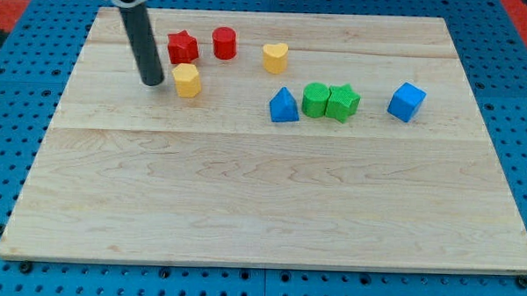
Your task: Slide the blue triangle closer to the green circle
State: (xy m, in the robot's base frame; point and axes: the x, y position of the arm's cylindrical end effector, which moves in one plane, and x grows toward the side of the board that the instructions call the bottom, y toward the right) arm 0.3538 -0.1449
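My tip [151,82] is the lower end of 1 straight rod, a plain cylinder of very dark, near-black colour. Its surface looks smooth and matt, with a faint lighter sheen running lengthwise along one side. The end is blunt and cut flat, about the same width as the rest of the rod, with no taper. Higher up, at the view's top edge, the rod meets a wider dark collar, and a small patch of pale, whitish housing shows just beside it. No cables, screws or markings can be made out on the visible part.
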